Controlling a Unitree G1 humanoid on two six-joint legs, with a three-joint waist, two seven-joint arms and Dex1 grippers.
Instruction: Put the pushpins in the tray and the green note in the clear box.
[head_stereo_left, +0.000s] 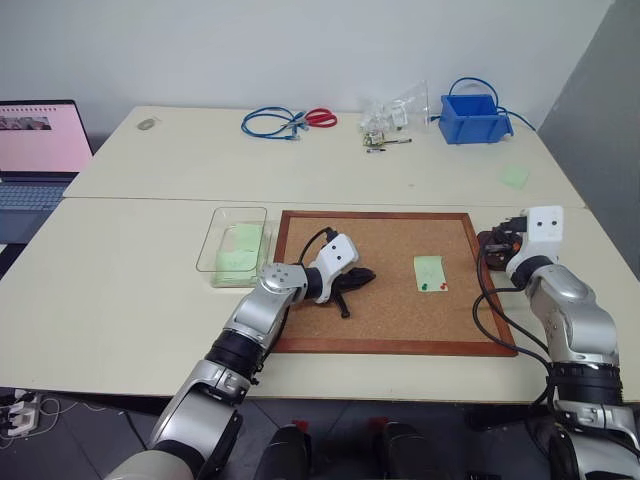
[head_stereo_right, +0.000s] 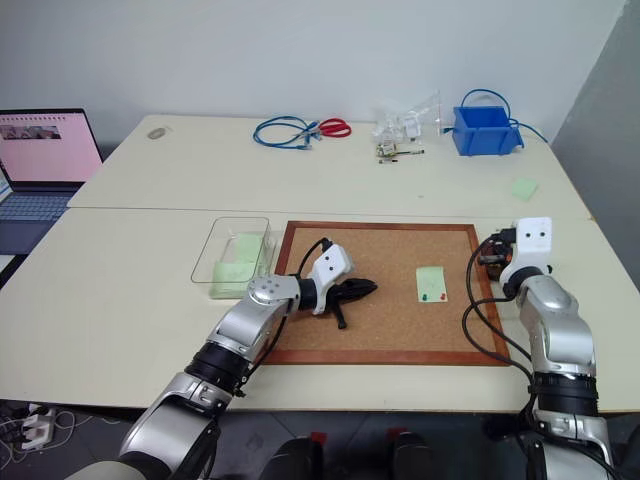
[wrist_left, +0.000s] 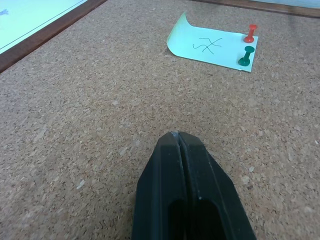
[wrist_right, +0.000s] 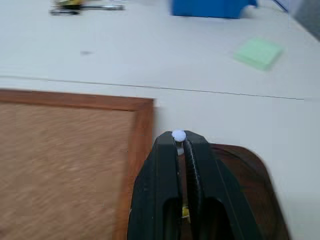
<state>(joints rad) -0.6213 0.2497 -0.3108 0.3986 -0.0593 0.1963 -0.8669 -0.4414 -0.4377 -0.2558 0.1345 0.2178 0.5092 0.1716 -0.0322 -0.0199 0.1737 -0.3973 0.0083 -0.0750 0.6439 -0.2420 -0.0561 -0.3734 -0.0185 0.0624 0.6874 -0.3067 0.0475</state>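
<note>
A green note (wrist_left: 212, 45) is pinned to the corkboard (head_stereo_left: 380, 320) by a red pin (wrist_left: 250, 33) and a green pin (wrist_left: 245, 55). Another note is seen in the clear box (head_stereo_left: 232, 242), just left of the board. A white pin (wrist_right: 178, 135) is pinched in the closed right tool (wrist_right: 181, 141) above the tray (wrist_right: 250, 175), just right of the board. The left tool (wrist_left: 178, 138) is shut, empty, low over the cork. If released off-centre, the white pin could be bounced onto the worktop (head_stereo_left: 120, 290).
</note>
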